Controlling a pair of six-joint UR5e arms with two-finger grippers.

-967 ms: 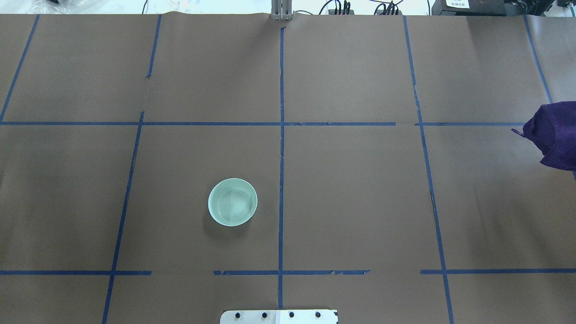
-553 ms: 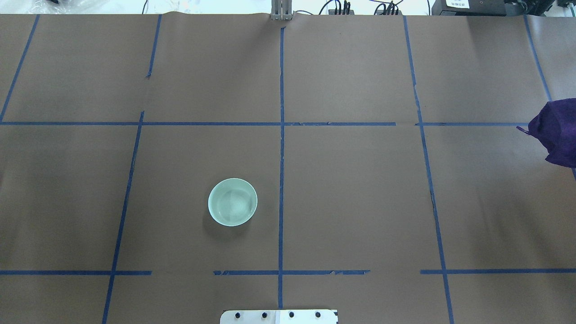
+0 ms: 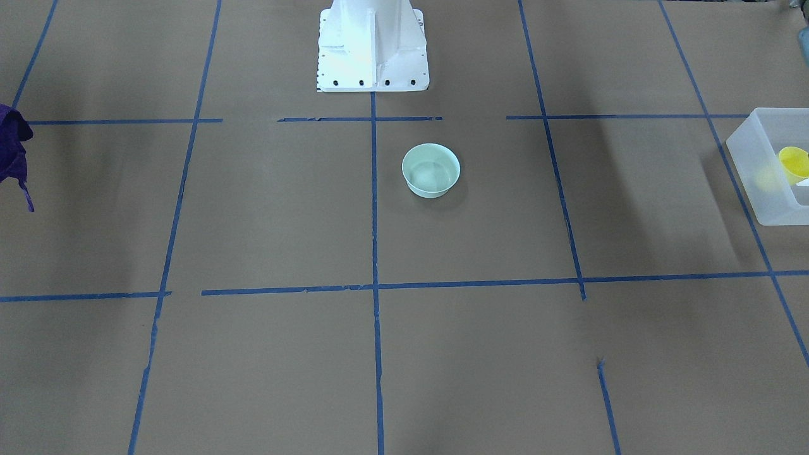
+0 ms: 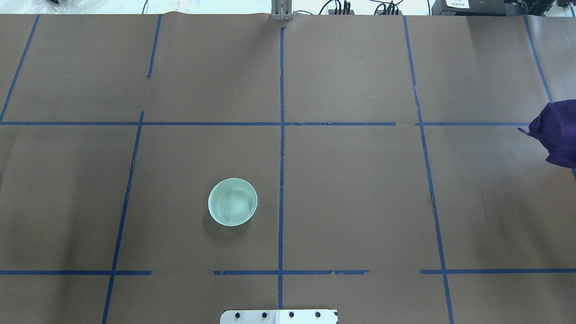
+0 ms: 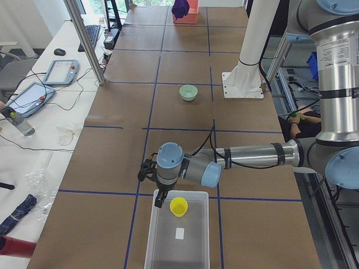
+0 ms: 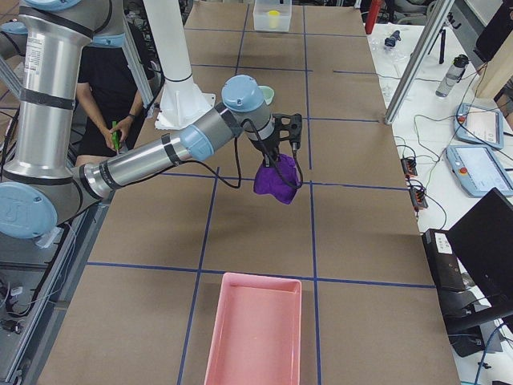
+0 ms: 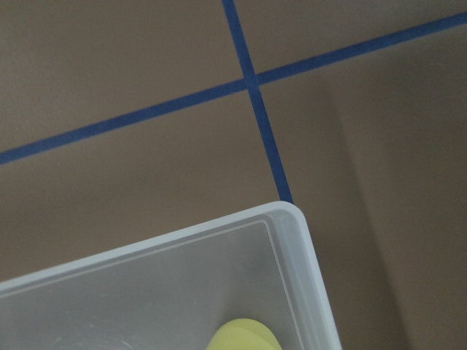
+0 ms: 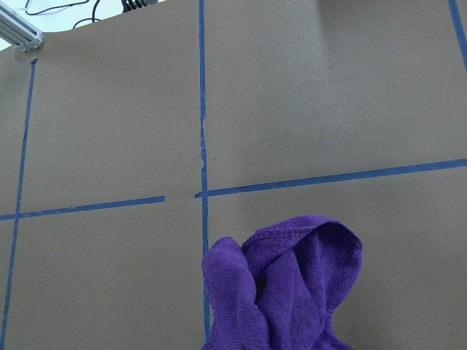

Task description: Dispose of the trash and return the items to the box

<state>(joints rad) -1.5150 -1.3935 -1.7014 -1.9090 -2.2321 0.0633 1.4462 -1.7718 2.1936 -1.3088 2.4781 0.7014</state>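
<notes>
The yellow cup lies inside the frosted-white box at the table's left end; both also show in the front view, cup and box, and in the left wrist view, cup and box corner. My left gripper hovers over the box's near edge beside the cup; I cannot tell if it is open. A purple cloth hangs under my right gripper above the table; it also shows overhead and in the right wrist view. The fingers are closed on it.
A pale green bowl stands on the brown paper left of the centre tape line, also in the front view. A pink tray lies at the table's right end. The white robot base stands at the near edge.
The purple cloth has shifted a little toward the overhead view's right edge and slightly up. The bowl has not moved.
</notes>
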